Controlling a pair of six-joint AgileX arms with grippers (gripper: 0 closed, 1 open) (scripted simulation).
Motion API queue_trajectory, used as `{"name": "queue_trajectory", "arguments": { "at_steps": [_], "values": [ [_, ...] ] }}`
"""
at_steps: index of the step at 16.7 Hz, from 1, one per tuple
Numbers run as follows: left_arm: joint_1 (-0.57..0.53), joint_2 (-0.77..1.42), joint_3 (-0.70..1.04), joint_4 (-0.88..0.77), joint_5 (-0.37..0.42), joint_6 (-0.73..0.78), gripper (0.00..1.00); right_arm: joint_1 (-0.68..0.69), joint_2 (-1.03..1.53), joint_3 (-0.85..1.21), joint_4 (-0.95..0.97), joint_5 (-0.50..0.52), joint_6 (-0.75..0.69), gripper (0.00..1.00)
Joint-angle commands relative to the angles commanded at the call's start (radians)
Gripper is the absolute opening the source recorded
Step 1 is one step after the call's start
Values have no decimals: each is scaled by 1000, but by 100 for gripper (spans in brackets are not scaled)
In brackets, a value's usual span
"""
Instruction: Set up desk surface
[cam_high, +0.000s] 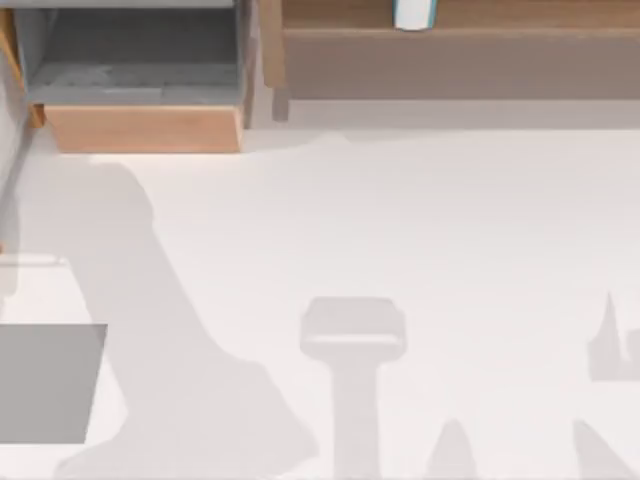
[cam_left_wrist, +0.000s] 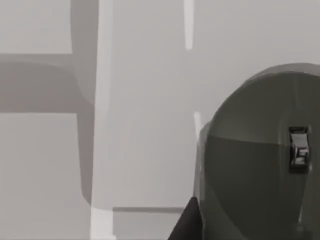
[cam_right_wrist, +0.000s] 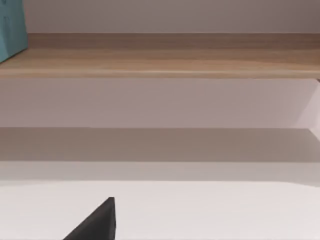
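A dark wedge at the edge of the right wrist view is all that can be seen of the right gripper; it cannot be told whether it is released or clenched. It hangs over the white counter, touching nothing that can be seen. Beyond it, at the counter's far edge, runs a light-wood shelf, with the corner of a teal thing standing on its board.

In the left wrist view a similar dark sliver marks the left gripper, and its state cannot be told either. Just beside it bulges a dark grey rounded body with a small shiny metal piece on its side; what this body is cannot be made out. Pale flat surfaces and soft shadows lie behind.

From above, the counter spreads wide and flat across nearly the whole view, plain white and matte, crossed by several grey shadows. A small grey square mat lies flat on it at the left edge. Along the far side stand a light-wood open box unit at the left and the long shelf to its right.
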Motion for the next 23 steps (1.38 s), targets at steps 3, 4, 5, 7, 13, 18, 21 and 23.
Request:
{"name": "queue_trajectory", "arguments": {
  "at_steps": [3, 4, 5, 7, 13, 18, 21, 23],
  "values": [
    [0, 0, 0, 0, 0, 0, 0, 0, 0, 0, 0, 0, 0, 100],
    [0, 0, 0, 0, 0, 0, 0, 0, 0, 0, 0, 0, 0, 100],
    [0, 0, 0, 0, 0, 0, 0, 0, 0, 0, 0, 0, 0, 100],
    [0, 0, 0, 0, 0, 0, 0, 0, 0, 0, 0, 0, 0, 100],
    [3, -9, 2, -1, 0, 0, 0, 0, 0, 0, 0, 0, 0, 100],
    [13, -127, -46, -9, 8, -24, 0, 0, 0, 0, 0, 0, 0, 100],
    [-2, -243, -120, 10, 11, -43, 0, 0, 0, 0, 0, 0, 0, 100],
    [-25, -334, -187, 33, 12, -55, 0, 0, 0, 0, 0, 0, 0, 100]
  ]
}}
